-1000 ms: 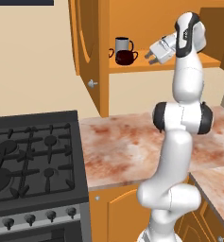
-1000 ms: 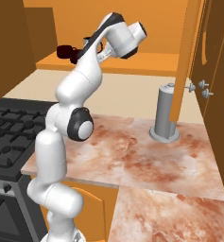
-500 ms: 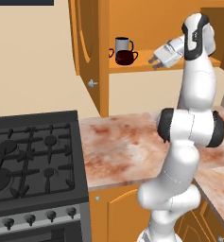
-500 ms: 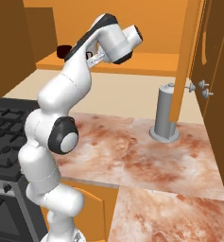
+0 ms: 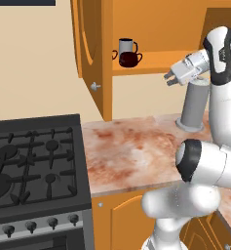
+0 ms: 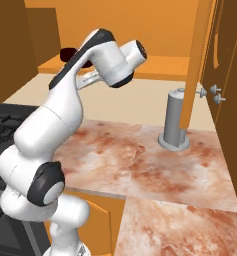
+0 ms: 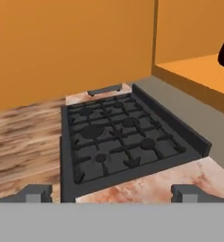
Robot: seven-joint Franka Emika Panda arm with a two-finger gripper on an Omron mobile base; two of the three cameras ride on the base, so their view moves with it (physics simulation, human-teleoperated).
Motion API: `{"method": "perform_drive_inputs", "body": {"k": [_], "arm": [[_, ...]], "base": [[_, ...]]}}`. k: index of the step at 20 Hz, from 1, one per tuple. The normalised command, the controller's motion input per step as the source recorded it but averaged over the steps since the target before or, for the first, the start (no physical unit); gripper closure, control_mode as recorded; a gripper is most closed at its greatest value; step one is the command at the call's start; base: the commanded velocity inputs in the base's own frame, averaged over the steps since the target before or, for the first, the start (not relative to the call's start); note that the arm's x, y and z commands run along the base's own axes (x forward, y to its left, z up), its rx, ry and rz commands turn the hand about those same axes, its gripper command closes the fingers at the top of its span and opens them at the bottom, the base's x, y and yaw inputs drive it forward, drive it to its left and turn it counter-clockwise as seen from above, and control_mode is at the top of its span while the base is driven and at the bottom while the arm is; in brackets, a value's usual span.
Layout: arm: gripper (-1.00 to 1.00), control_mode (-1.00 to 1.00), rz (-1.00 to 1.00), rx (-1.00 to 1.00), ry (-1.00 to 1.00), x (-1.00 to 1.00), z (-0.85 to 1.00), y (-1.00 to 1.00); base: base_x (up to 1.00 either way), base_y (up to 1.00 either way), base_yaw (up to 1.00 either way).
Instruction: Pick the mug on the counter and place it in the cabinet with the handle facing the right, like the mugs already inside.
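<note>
The white arm's two-finger gripper (image 5: 168, 78) hangs in the air with its jaws spread wide and nothing between them, level with the shelf edge and off to its right in the left base view.

Just below and behind the gripper stands the tall grey metal canister (image 5: 194, 104) on the mottled pinkish-brown marble-look desk (image 5: 131, 151). A careless sweep of the forearm or wrist could, I judge, clip it and knock it over.

Beyond the gripper's tips, on the flat shelf of the orange wooden wall cabinet (image 5: 151, 62), sits the small squat dark maroon mug (image 5: 129, 59), touching or just in front of the taller grey cylindrical mug (image 5: 126, 47). Its loop handle points right, so the placing looks done.

The open orange cabinet door (image 5: 91, 53) hangs at the far side of the mugs. If the arm swung back toward the shelf it might nudge the maroon mug, turning its handle or pushing it into the grey one.

Farther off, the black gas stove (image 7: 123, 137) lies in the hand view, well apart from any likely contact.
</note>
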Motion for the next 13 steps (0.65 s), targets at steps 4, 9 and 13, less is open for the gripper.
{"method": "perform_drive_inputs", "body": {"k": [4,9,13], "arm": [[-1.0,-1.0,-0.06,-0.17,0.17,-0.96,-0.66,0.01],[-1.0,-1.0,-0.06,-0.22,0.28,-0.8,-0.78,0.07],[-1.0,-1.0,-0.09,-0.24,0.31,-0.54,-0.72,0.15]], "base": [[0.0,0.0,0.0],[0.0,0.0,0.0],[0.0,0.0,0.0]]}}
